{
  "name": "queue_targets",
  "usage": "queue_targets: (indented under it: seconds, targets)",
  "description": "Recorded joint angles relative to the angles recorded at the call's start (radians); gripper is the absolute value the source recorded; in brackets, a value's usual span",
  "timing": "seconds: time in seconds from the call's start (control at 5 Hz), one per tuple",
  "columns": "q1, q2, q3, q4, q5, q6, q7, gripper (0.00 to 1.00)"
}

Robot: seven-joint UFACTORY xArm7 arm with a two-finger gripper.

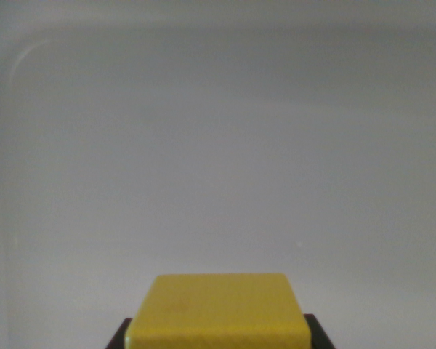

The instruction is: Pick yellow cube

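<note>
Yellow cube at wrist view's bottom centre, dark gripper parts flanking it (tips cropped). Grip state: holding the cube. Likely carry step; cube lifted above pale tabletop.

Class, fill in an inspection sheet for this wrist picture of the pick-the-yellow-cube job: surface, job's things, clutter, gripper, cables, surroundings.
Surface: pale grey tray, bare, with a raised rim curving at the wrist view's upper left.
Job's things: yellow cube at the bottom centre, top face showing, partly cut off by the frame.
Clutter: nothing seen.
Gripper: dark parts show at both lower sides of the cube; they clamp it.
Cables: nothing seen.
Surroundings: only the blurred tray wall along the top and the wrist view's left.
</note>
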Motion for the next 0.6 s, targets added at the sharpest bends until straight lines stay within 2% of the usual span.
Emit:
queue_targets:
  seconds: [0.2, 0.4, 0.6]
  targets:
    - [-0.0006, -0.016, 0.0, 0.024, 0.0014, 0.04, 0.0, 1.0]
    - [-0.0006, -0.016, 0.0, 0.024, 0.0014, 0.04, 0.0, 1.0]
    - [-0.0011, -0.031, 0.001, 0.047, 0.0028, 0.078, -0.001, 1.0]
